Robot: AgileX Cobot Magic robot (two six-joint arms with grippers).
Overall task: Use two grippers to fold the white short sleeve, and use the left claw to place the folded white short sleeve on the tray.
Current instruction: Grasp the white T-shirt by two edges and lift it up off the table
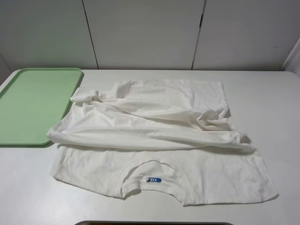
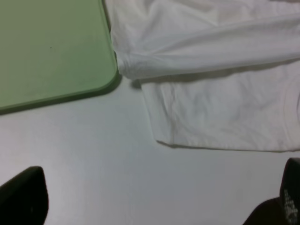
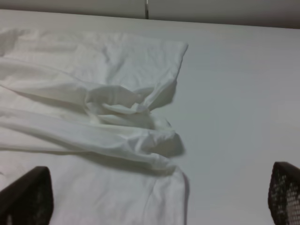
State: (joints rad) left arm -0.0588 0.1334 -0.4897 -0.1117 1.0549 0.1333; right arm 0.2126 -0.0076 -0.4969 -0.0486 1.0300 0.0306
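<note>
The white short sleeve [image 1: 159, 140] lies on the white table [image 1: 276, 103], partly folded: its far half is drawn toward the collar in a long rumpled ridge across the middle, and the blue neck label [image 1: 153, 179] faces up near the front edge. The pale green tray [image 1: 33, 108] sits to its left, bare, and one end of the ridge touches the tray's near corner (the left wrist view shows this best). The left claw [image 2: 154, 199] hangs over bare table beside the shirt's corner, fingers wide apart and holding nothing. The right claw [image 3: 159, 197] hangs over the shirt's opposite side, likewise spread and empty.
</note>
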